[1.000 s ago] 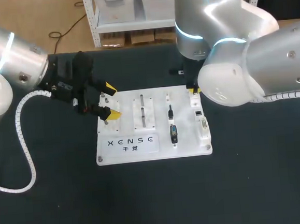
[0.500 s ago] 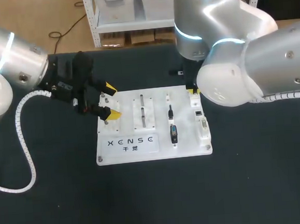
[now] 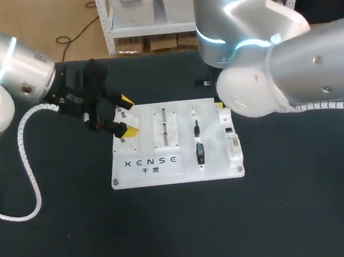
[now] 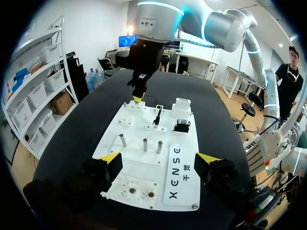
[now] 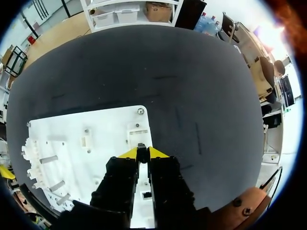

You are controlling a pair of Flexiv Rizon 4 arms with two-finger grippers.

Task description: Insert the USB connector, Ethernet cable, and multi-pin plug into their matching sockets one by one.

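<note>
Left tool [image 4: 159, 158] is spread wide over the left end of the board [image 3: 175, 173], gripping nothing. Right tool [image 5: 142, 153] is nearly pressed together, pinching a small dark piece [image 5: 141, 146] right at a socket block [image 5: 138, 132] in the board's corner. Can't tell which plug it is. Another black plug [image 3: 199, 153] sits mid-board.

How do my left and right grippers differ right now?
The left gripper stands wide open; the right gripper has its fingers almost together, pinching a small dark piece. The left gripper hangs over the left end of the white board, the right gripper over its far right corner. Both have yellow tips and sit above the board.
</note>
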